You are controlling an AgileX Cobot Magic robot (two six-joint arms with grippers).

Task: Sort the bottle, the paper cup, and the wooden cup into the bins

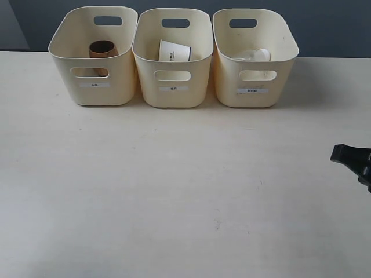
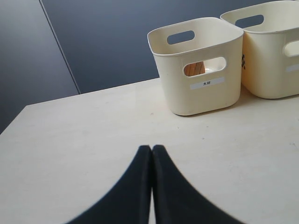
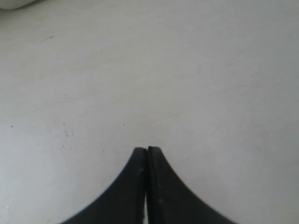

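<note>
Three cream bins stand in a row at the back of the table. The left bin (image 1: 116, 87) holds the dark brown wooden cup (image 1: 102, 51); that cup (image 2: 195, 68) also shows through the handle hole of the nearest bin (image 2: 205, 100) in the left wrist view. The middle bin (image 1: 145, 63) holds the white paper cup (image 1: 174, 51), lying tilted. The right bin (image 1: 223, 87) holds the clear bottle (image 1: 252, 55) on its side. My left gripper (image 2: 152, 148) is shut and empty over bare table. My right gripper (image 3: 147, 150) is shut and empty; its dark tip (image 1: 349, 156) shows at the exterior view's right edge.
The pale table (image 1: 174, 191) stretches in front of the bins. A dark blue-grey wall (image 1: 324, 29) rises behind them. A second bin (image 2: 271, 70) stands beside the nearest one in the left wrist view.
</note>
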